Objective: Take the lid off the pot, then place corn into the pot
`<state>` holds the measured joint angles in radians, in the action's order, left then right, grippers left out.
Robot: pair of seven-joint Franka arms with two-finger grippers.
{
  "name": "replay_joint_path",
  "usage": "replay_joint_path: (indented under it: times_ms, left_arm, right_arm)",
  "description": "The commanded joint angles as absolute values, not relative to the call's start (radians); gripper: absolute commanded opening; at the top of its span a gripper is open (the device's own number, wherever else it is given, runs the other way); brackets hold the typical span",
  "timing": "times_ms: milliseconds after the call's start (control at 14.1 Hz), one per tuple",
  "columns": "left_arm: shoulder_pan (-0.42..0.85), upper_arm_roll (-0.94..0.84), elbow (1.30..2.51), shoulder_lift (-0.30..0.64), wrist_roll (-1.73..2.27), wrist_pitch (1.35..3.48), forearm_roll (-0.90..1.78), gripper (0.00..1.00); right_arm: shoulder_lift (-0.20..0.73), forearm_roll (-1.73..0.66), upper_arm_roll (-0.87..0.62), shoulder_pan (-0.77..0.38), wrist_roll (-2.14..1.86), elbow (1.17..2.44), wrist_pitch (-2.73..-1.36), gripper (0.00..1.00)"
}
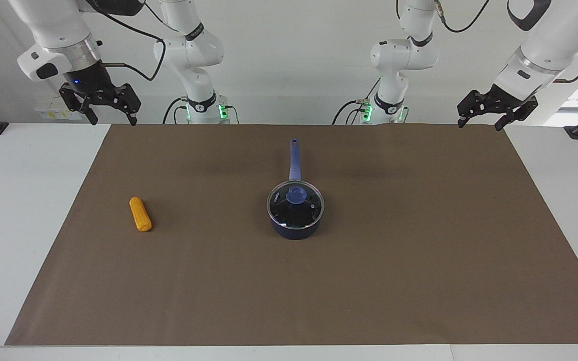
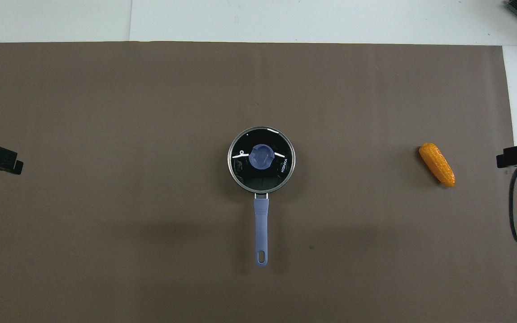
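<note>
Centrally on the table (image 1: 38, 210), the pot (image 1: 295, 228) is shown with the lid (image 1: 296, 201) seated on it, its handle pointing toward the robots. The corn (image 1: 140, 214) lies well apart, toward the right arm's end, its long axis running roughly nearer-to-farther. The right claw (image 1: 110, 113) and left claw (image 1: 479, 117) hang raised, open and empty, at opposite ends; the pot is judged about equally near to both.

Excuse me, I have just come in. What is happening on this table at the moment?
Nothing is being handled yet. The pot stands in the middle of the brown mat with the lid still on it. The corn lies on the mat toward the right arm's end. The left gripper and the right gripper both wait raised, jaws open, holding nothing.
</note>
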<state>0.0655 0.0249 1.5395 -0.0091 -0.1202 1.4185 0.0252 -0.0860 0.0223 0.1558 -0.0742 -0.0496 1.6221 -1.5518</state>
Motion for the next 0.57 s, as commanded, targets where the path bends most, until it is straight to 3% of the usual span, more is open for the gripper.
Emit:
replay_joint_path:
  times_ms: [0, 495]
  left_arm:
    - [0.112, 0.031, 1.592, -0.034, -0.095, 1.469, 0.023, 1.00]
    - [0.256, 0.031, 1.654, -0.006, 0.096, 1.575, 0.021, 1.00]
  right_arm:
    - [-0.100, 0.029, 0.152, -0.067, -0.058, 1.637, -1.557, 1.00]
    - [-0.098, 0.029, 0.152, -0.069, -0.058, 1.637, -1.559, 1.00]
